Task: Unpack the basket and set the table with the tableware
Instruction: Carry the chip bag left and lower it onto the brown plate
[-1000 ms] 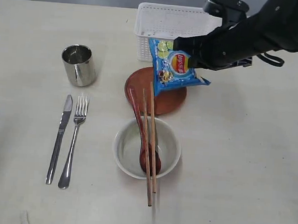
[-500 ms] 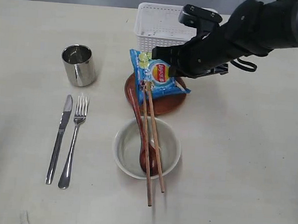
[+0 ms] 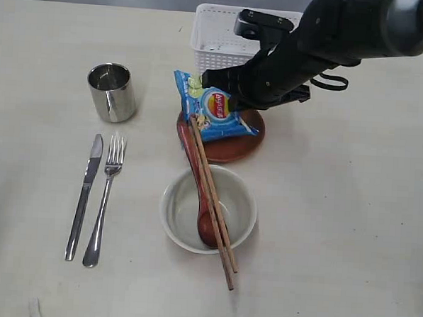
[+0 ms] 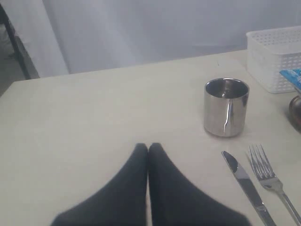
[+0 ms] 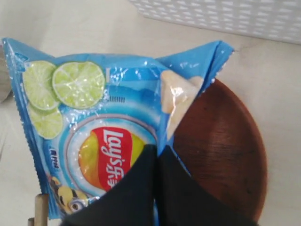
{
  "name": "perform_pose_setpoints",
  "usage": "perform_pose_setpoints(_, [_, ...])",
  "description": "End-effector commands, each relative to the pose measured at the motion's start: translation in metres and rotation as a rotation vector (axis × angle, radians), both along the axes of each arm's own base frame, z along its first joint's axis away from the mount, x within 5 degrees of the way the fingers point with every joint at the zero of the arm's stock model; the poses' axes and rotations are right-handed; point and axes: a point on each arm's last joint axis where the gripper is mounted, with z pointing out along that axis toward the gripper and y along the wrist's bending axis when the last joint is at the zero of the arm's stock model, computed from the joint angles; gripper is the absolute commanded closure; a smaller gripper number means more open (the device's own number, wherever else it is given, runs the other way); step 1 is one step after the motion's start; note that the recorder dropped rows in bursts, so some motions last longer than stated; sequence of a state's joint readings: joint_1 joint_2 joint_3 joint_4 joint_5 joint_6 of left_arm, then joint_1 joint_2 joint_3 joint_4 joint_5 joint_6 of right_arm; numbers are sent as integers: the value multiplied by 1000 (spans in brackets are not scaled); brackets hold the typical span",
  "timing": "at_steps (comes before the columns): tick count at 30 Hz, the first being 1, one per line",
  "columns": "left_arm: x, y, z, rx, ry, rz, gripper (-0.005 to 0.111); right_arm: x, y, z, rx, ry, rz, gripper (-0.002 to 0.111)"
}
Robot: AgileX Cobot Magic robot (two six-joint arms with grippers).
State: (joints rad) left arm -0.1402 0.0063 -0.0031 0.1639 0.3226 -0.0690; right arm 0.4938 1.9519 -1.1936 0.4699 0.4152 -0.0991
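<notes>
My right gripper [image 5: 157, 148] is shut on the edge of a blue chip packet [image 5: 94, 136], holding it over the brown round plate [image 5: 221, 155]. In the exterior view the packet [image 3: 213, 109] hangs low over the plate [image 3: 244, 135], in front of the white basket [image 3: 209, 59]. The packet's lower edge touches the far ends of the wooden chopsticks [image 3: 216, 208]. They lie across the cream bowl [image 3: 174, 199] beside the reddish-brown spoon [image 3: 196, 179]. My left gripper [image 4: 148, 147] is shut on nothing, high over the table, with the steel cup [image 4: 226, 107], knife [image 4: 247, 186] and fork [image 4: 268, 172] nearby.
The steel cup [image 3: 112, 91] stands at the left, with the knife [image 3: 84, 194] and fork [image 3: 104, 199] side by side in front of it. Bare table [image 3: 335, 243] stretches to the right of the bowl. My right arm reaches across the basket's right side.
My right gripper has carried the packet left and down onto the plate. The chopsticks' far ends swung left and their near ends right; the spoon stayed about where it was.
</notes>
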Motion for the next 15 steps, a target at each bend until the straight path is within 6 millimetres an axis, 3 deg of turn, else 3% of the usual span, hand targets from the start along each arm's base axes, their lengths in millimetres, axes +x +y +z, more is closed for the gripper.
perform_pose_setpoints(1, [0, 0, -1, -14, 1, 1, 107, 1, -1, -1, -17, 3, 7, 108])
perform_pose_setpoints(4, [0, 0, -1, -14, 1, 1, 107, 0, -2, -1, -20, 10, 12, 106])
perform_pose_setpoints(5, [0, 0, -1, -14, 1, 1, 107, 0, -2, -1, -20, 10, 12, 100])
perform_pose_setpoints(7, [0, 0, -1, -14, 1, 1, 107, 0, -2, -1, -20, 12, 13, 76])
perform_pose_setpoints(10, [0, 0, -1, -14, 1, 1, 107, 1, 0, 2, -18, 19, 19, 59])
perform_pose_setpoints(15, [0, 0, -1, -14, 1, 1, 107, 6, 5, 16, -22, 31, 65, 63])
